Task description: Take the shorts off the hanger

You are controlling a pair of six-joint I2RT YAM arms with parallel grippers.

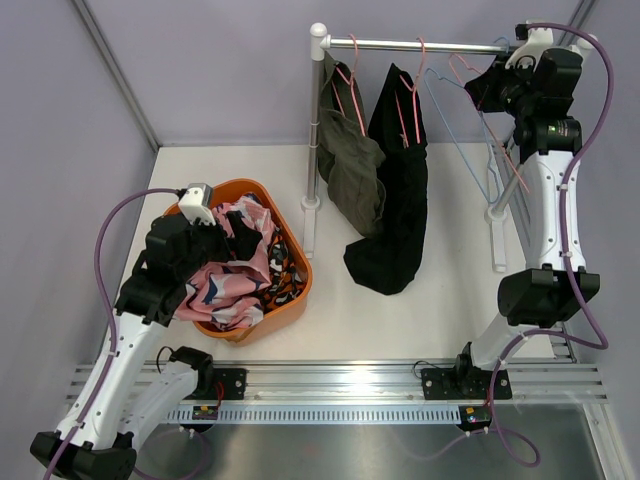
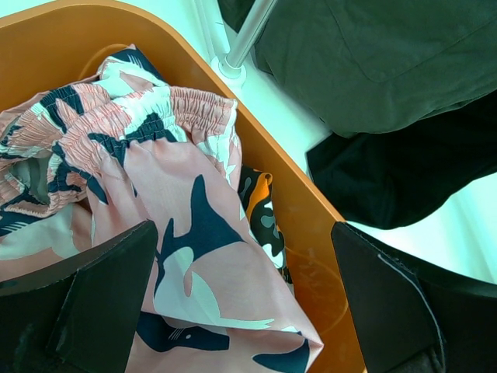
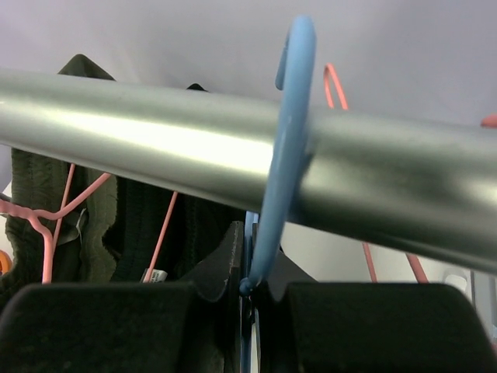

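The left gripper (image 2: pixel 245 299) hangs spread wide over the orange basket (image 2: pixel 311 225), where the pink shorts (image 2: pixel 155 179) lie on the camouflage shorts (image 2: pixel 260 214) (mostly buried). It should rise straight up, snagging no cloth. The right gripper (image 3: pixel 250 307) pinches the blue hanger (image 3: pixel 290 132) just beneath the rail (image 3: pixel 140 132). The olive shorts (image 1: pixel 350 165) and black shorts (image 1: pixel 400 200) hang on pink hangers (image 3: pixel 162 233); how they are fastened cannot be made out.

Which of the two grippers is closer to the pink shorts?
Left. The left gripper is open right over the pink shorts in the basket; the right gripper is far off at the rail, shut on a blue hanger.
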